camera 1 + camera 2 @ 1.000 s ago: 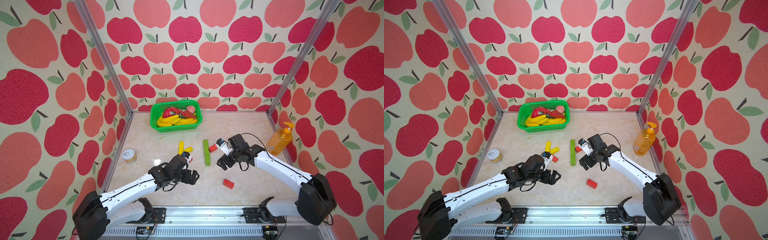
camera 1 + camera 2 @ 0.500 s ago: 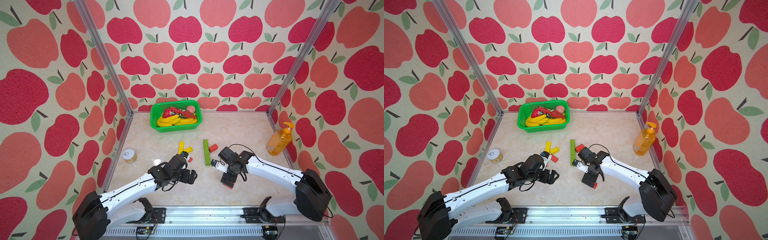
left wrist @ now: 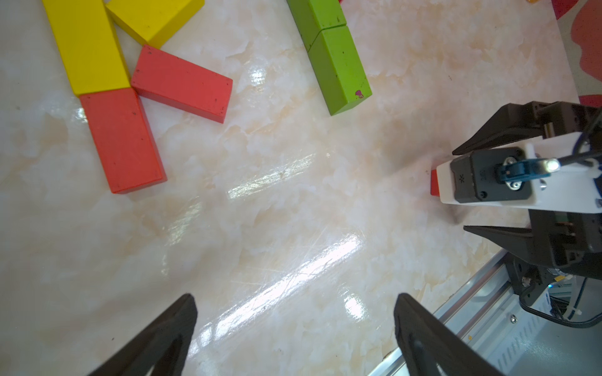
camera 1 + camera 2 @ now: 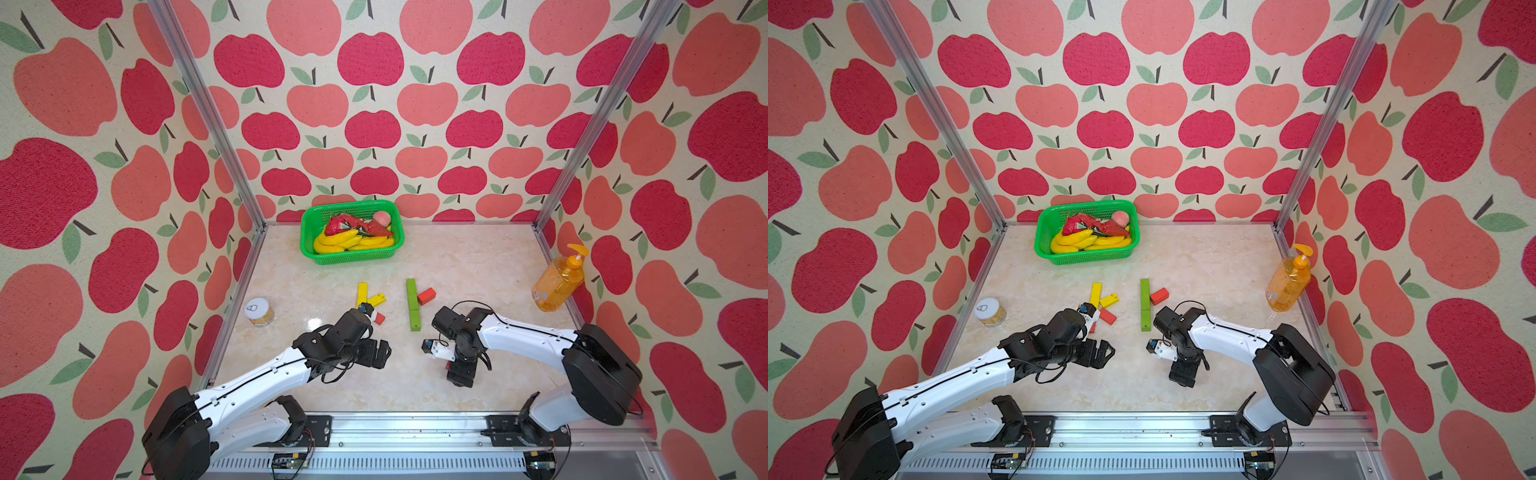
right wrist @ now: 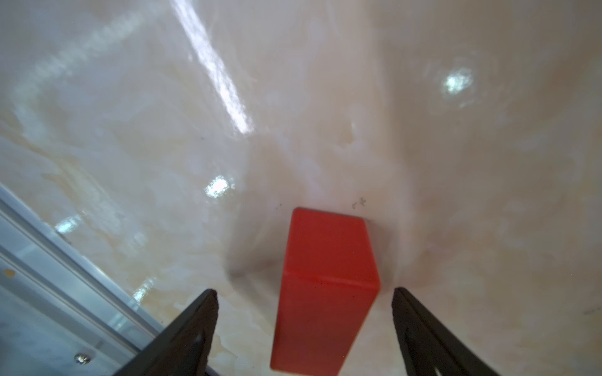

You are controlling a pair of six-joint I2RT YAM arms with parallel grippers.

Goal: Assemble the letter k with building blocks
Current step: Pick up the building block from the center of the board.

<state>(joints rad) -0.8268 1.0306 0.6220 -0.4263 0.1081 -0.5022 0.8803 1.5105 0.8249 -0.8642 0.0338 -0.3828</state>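
Note:
My right gripper points down near the table's front. It is open, one finger on each side of a red block with a gap on both sides. In a top view only a sliver of that block shows. My left gripper hangs open over bare table. Past it lie a yellow bar with a red block at its end, a slanted yellow block and a slanted red block. A green column has a red block against it.
A green basket of toy bananas and fruit stands at the back. An orange soap bottle is by the right wall and a small can by the left wall. A metal rail runs along the front edge.
My right arm swung from beside the green column toward the front and came down over the lone red block, its jaws narrowing a little. The left arm has barely moved.

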